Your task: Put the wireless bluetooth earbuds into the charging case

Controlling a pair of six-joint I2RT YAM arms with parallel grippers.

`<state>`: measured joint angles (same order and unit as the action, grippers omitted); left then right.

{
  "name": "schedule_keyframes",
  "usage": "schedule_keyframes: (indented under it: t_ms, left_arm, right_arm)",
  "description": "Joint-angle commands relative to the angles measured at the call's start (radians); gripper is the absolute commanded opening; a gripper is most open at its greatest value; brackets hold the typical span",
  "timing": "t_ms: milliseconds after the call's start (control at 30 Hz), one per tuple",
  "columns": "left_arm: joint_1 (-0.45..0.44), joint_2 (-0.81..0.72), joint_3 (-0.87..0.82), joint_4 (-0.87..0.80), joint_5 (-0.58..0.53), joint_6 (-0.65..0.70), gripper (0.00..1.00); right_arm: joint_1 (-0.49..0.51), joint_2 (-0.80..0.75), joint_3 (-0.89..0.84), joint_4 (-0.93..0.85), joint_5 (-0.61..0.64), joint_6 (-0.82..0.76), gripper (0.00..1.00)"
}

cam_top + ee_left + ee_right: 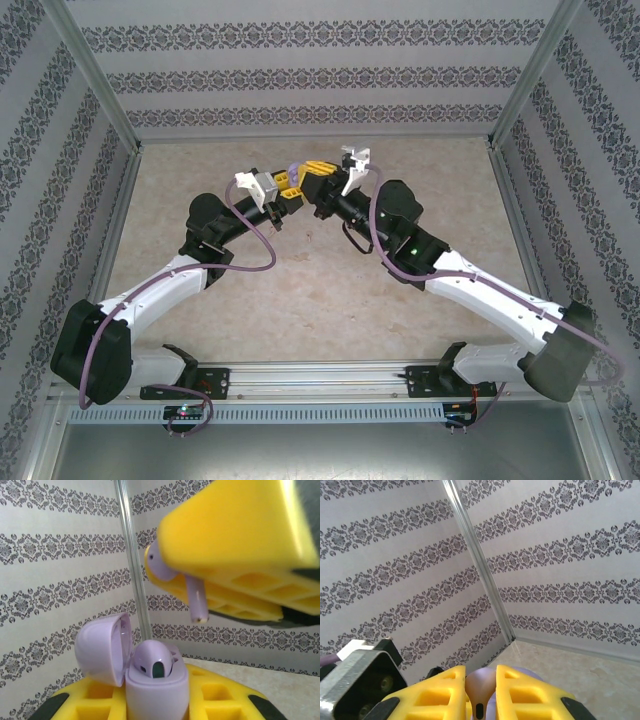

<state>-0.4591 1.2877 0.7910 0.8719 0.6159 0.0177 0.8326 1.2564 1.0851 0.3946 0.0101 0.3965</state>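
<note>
Left wrist view: left gripper (156,707) clamps the open purple case (155,687) at lower centre, seated earbud (152,661) inside. Right gripper (175,575) pinches the second earbud (195,597) above it. Next, probably: align stem over the free socket, then lower.

Two purple earbuds (162,566); one purple charging case (156,696).

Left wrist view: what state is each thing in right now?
charging case: lid open, upright.
seated purple earbud: sitting in the case.
held purple earbud: above the case, stem down, not inserted.
left gripper: shut on the charging case.
right gripper: shut on the held purple earbud.
</note>
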Motion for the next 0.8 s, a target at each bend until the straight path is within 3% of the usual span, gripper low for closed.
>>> schedule_keyframes:
  t_ms: [0, 767]
  left_arm:
    - [-0.015, -0.008, 0.03, 0.065, -0.008, -0.016, 0.0]
    - [-0.015, -0.004, 0.037, 0.068, -0.003, -0.018, 0.0]
  right_arm:
    - [-0.013, 0.003, -0.012, 0.054, 0.001, 0.026, 0.18]
    - [-0.046, 0.04, -0.019, 0.046, -0.045, 0.09, 0.17]
